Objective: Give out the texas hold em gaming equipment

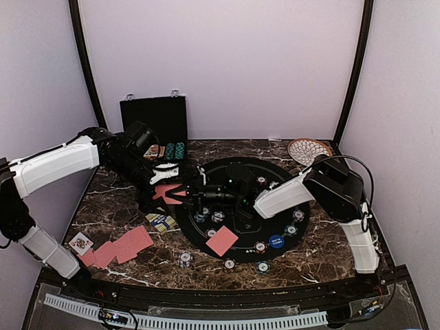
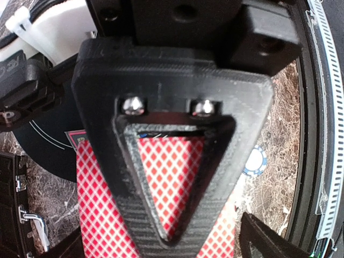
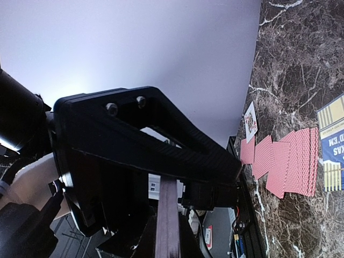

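Above the left rim of the black mat (image 1: 247,234), my right gripper (image 1: 194,196) is shut on red-backed playing cards (image 1: 168,192). In the right wrist view they show edge-on as a thin dark strip (image 3: 167,215) between the jaws of that gripper (image 3: 167,185). My left gripper (image 1: 170,183) meets them from the left. In its wrist view a red-backed card (image 2: 169,172) fills the space behind one finger (image 2: 134,215), and the jaws of the gripper (image 2: 209,236) stand apart. More cards lie fanned (image 1: 117,249) at the front left, and one lies on the mat (image 1: 221,240). Poker chips (image 1: 260,247) and a blue marker disc (image 1: 276,241) sit on the mat.
An open black case (image 1: 155,118) stands at the back left, with chips (image 1: 173,150) racked in front of it. A wicker plate (image 1: 308,151) lies at the back right. A blue and yellow card box (image 1: 161,221) lies left of the mat. One face-up card (image 1: 80,242) sits by the fan.
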Robot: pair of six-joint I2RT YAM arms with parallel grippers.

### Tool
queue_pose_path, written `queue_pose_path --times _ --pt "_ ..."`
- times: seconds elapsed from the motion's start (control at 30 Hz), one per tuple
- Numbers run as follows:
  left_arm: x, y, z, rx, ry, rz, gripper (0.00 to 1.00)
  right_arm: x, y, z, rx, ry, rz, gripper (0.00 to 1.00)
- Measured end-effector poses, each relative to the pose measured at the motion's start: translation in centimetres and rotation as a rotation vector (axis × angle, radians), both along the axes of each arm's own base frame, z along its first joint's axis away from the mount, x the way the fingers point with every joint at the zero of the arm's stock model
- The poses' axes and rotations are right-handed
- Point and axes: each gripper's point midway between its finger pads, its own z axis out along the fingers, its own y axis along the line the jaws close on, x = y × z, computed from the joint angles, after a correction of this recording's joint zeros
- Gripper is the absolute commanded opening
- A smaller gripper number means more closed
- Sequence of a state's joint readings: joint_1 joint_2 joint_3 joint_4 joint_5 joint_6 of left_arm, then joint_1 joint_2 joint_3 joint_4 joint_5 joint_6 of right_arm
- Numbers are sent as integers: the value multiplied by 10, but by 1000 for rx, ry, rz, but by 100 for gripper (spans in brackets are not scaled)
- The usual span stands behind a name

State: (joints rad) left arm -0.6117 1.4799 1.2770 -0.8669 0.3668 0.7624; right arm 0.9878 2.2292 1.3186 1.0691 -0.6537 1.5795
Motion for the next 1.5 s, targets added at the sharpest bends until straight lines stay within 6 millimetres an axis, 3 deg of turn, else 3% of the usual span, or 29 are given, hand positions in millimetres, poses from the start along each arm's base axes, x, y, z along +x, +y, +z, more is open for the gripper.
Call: queue_pose_path --times 0.53,0.67,0.93,1.0,1.03,1.23,1.5 --pt "1 0 -2 4 19 -1 63 -2 0 -7 -25 -8 10 0" --pt "2 1 -2 6 16 -5 61 -1 1 -9 -36 4 7 0" --pt "2 1 -2 7 10 -7 64 0 1 -10 -38 8 3 0" --pt "4 1 -2 10 2 -8 71 0 1 -10 -39 9 0 0" --pt "5 1 -3 10 -6 -9 80 1 1 -10 -40 10 -2 0" --pt "9 4 -11 30 -43 -18 93 2 2 -16 -71 31 -4 0" --pt "16 3 -11 30 -88 -31 92 4 5 -16 -84 42 -3 0"
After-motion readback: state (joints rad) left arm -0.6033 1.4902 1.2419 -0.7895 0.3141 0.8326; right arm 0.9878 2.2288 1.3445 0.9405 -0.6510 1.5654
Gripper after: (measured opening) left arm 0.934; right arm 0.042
